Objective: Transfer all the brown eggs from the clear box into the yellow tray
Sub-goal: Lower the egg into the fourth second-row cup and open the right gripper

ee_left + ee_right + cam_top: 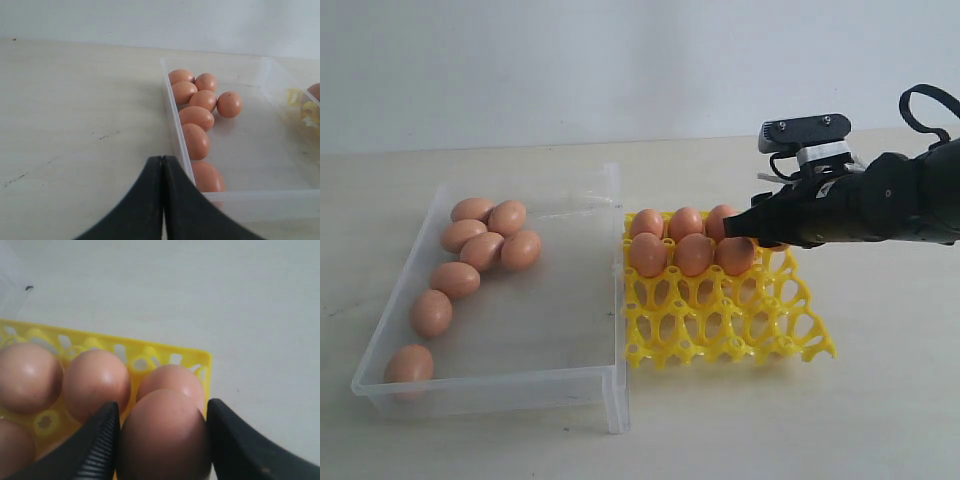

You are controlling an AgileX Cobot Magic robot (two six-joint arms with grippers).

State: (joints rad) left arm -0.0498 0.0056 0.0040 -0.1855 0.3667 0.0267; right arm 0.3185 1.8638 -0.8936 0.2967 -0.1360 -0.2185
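The right gripper [162,407] grasps a brown egg [165,440], its underside cut off, at the yellow tray [165,348] corner; the left gripper [162,161] is clenched empty.

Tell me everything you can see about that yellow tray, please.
The yellow tray is a bright, glossy plastic lattice of cups with pointed posts, roughly square, lying flat on the pale table right beside the clear box. Its two far rows hold brown eggs; the two near rows are empty. The right gripper grips one more brown egg by its right edge.
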